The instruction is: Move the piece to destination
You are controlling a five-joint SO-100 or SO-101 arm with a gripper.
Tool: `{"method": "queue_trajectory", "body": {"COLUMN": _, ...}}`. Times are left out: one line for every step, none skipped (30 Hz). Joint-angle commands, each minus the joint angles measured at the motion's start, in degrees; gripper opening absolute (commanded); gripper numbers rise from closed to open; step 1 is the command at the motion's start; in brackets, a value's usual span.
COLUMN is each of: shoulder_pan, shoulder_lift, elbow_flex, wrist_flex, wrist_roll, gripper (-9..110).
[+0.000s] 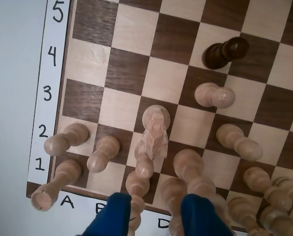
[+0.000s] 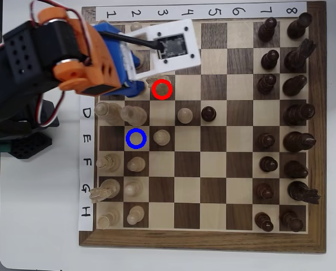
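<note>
A: Your blue two-fingered claw (image 1: 156,216) is slightly open, empty, above the first ranks in the wrist view. The pale carved-wood knight with jagged head (image 1: 155,130) stands on the dark red-ringed square, just ahead.

B: Handling?

A: Light, rigid, smooth wood; likely tippy. Pinch the neck below the head. Pale round-headed pawns (image 1: 142,167) crowd close. The blue-ringed light square (image 2: 136,138) looks bare, two rows off.

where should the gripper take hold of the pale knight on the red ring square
Grip the knight around its carved head and neck, coming straight down from above. It stands upright, a little taller than the pawns crowding it on the row 2 side, so a side approach risks knocking them. The gripper is open, its fingers not yet around it.
</note>
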Motion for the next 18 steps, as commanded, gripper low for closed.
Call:
{"method": "queue_trajectory", "body": {"shoulder_pan": 1.5, "shoulder_lift": -0.9, "elbow_flex": 0.2, "wrist_flex": -6.5, "wrist_roll": 28.7, "gripper": 22}}
{"method": "queue_trajectory", "body": {"shoulder_pan": 1.7, "shoulder_lift": -1.2, "elbow_flex": 0.2, "wrist_flex": -6.8, "wrist_roll": 28.8, "gripper": 22}}
{"method": "queue_trajectory", "body": {"shoulder_pan": 1.9, "shoulder_lift": -1.5, "elbow_flex": 0.2, "wrist_flex": -7.1, "wrist_roll": 29.3, "gripper": 22}}
{"method": "queue_trajectory", "body": {"shoulder_pan": 2.4, "shoulder_lift": -1.8, "elbow_flex": 0.2, "wrist_flex": -7.5, "wrist_roll": 29.9, "gripper": 22}}
{"method": "queue_trajectory", "body": {"shoulder_pan": 2.8, "shoulder_lift": -1.8, "elbow_flex": 0.1, "wrist_flex": -7.9, "wrist_roll": 30.4, "gripper": 22}}
{"method": "queue_trajectory", "body": {"shoulder_pan": 3.3, "shoulder_lift": -1.8, "elbow_flex": 0.1, "wrist_flex": -8.3, "wrist_roll": 31.2, "gripper": 23}}
{"method": "queue_trajectory", "body": {"shoulder_pan": 3.6, "shoulder_lift": -1.8, "elbow_flex": 0.4, "wrist_flex": -8.7, "wrist_roll": 32.1, "gripper": 23}}
{"method": "queue_trajectory", "body": {"shoulder_pan": 3.8, "shoulder_lift": -1.8, "elbow_flex": 0.7, "wrist_flex": -9.2, "wrist_roll": 32.2, "gripper": 23}}
{"method": "queue_trajectory", "body": {"shoulder_pan": 3.9, "shoulder_lift": -1.8, "elbow_flex": 1.2, "wrist_flex": -9.5, "wrist_roll": 32.2, "gripper": 23}}
{"method": "queue_trajectory", "body": {"shoulder_pan": 4.0, "shoulder_lift": -2.0, "elbow_flex": 1.8, "wrist_flex": -9.7, "wrist_roll": 32.2, "gripper": 23}}
{"method": "queue_trajectory", "body": {"shoulder_pan": 4.1, "shoulder_lift": -2.0, "elbow_flex": 2.5, "wrist_flex": -9.8, "wrist_roll": 32.0, "gripper": 23}}
{"method": "queue_trajectory", "body": {"shoulder_pan": 4.3, "shoulder_lift": -2.0, "elbow_flex": 3.6, "wrist_flex": -10.2, "wrist_roll": 31.7, "gripper": 23}}
{"method": "queue_trajectory", "body": {"shoulder_pan": 4.4, "shoulder_lift": -2.0, "elbow_flex": 4.8, "wrist_flex": -10.7, "wrist_roll": 31.6, "gripper": 23}}
{"method": "queue_trajectory", "body": {"shoulder_pan": 4.6, "shoulder_lift": -1.9, "elbow_flex": 6.2, "wrist_flex": -11.2, "wrist_roll": 31.5, "gripper": 23}}
{"method": "queue_trajectory", "body": {"shoulder_pan": 4.7, "shoulder_lift": -1.8, "elbow_flex": 7.6, "wrist_flex": -11.7, "wrist_roll": 31.3, "gripper": 23}}
{"method": "queue_trajectory", "body": {"shoulder_pan": 4.7, "shoulder_lift": -1.8, "elbow_flex": 8.8, "wrist_flex": -12.1, "wrist_roll": 31.1, "gripper": 23}}
{"method": "queue_trajectory", "body": {"shoulder_pan": 4.7, "shoulder_lift": -1.9, "elbow_flex": 9.8, "wrist_flex": -12.7, "wrist_roll": 30.9, "gripper": 23}}
{"method": "queue_trajectory", "body": {"shoulder_pan": 4.7, "shoulder_lift": -2.0, "elbow_flex": 10.7, "wrist_flex": -13.3, "wrist_roll": 30.8, "gripper": 23}}
